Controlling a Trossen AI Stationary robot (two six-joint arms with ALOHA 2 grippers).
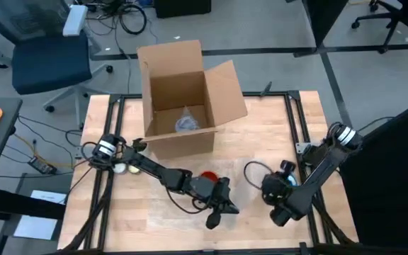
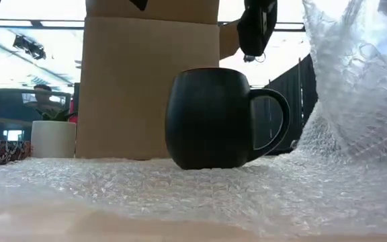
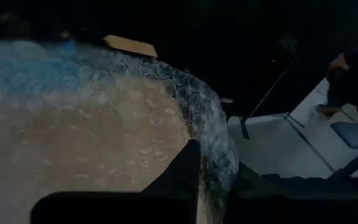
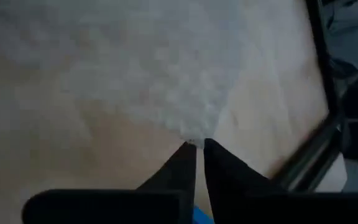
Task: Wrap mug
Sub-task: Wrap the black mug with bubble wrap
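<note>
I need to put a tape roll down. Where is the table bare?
Bare wood shows left of the cardboard box and behind the right gripper, toward the far right corner. The near middle is crowded: bubble wrap, the mug, left gripper.

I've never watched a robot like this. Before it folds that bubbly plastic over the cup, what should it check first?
1. The small round mug, dark outside and orange-red inside, stands upright on the clear bubble wrap sheet: ok.
2. The left gripper pinches the sheet's raised edge: ok.
3. The right gripper is closed on a corner of the sheet: ok.
4. The mug's dark handle points toward the lifted wrap; whether it will clear the fold: cannot tell.
5. The open brown cardboard box stands apart from the mug, out of the fold's way: ok.
</note>
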